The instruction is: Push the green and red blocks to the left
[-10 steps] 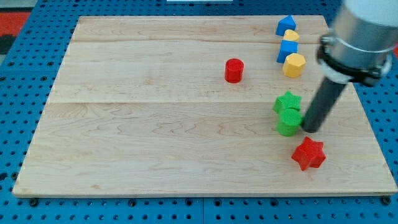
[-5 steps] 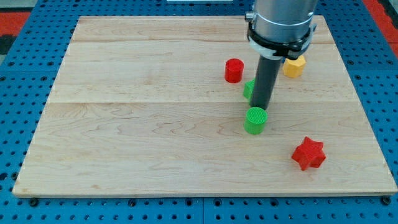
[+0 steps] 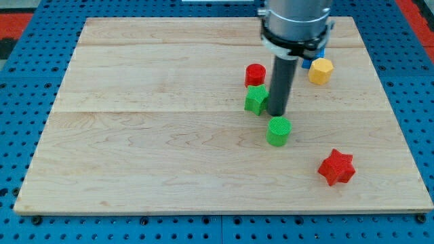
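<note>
Since half a sec ago my tip (image 3: pixel 277 114) has slid a bit toward the view's left and slightly up, and the green star block (image 3: pixel 256 99) went with it: it was half hidden behind the rod, now it sits fully in sight just left of my tip, touching or nearly touching the rod's side. Green cylinder (image 3: pixel 279 131) hasn't shifted; it's just below my tip, close but whether it touches I can't tell. Red star block (image 3: pixel 336 167) also unchanged, well apart from my tip, down and to the right. Red cylinder (image 3: pixel 255 74) sits up and left of my tip, just above the green star, the two about touching.

Tip is a plain rod end, nothing to open or close, nothing held; it's down at the board (image 3: pixel 149 135) and pressing sideways against the green star at most.

Up and right of my tip: yellow block (image 3: pixel 321 70), looks hexagonal, near the arm's grey collar (image 3: pixel 295 27). A bit of blue block (image 3: pixel 321 49) peeks out beside the collar, shape not clear since mostly hidden. Board lies on a blue pegboard table (image 3: pixel 20 122)
</note>
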You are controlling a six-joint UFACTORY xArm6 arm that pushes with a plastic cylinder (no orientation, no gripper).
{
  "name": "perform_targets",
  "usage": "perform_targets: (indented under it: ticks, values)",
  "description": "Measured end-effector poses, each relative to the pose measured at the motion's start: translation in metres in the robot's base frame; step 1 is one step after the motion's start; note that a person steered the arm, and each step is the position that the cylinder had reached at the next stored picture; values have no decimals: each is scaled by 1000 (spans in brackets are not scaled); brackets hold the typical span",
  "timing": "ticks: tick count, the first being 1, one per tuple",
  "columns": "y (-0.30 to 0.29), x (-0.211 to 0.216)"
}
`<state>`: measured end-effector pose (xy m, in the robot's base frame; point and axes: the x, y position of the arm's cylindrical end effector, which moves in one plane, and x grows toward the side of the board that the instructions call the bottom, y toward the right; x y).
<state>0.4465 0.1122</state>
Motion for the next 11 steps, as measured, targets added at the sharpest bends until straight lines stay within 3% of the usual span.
perform_targets:
  ticks: [1,2,4,6,7,8,9,10,11]
  values:
    - [107,6]
    - [108,41]
    - [33,66]
    - [-21,47]
    - [12,49]
    - [106,53]
    - [155,110]
    - [97,139]
    - [48,108]
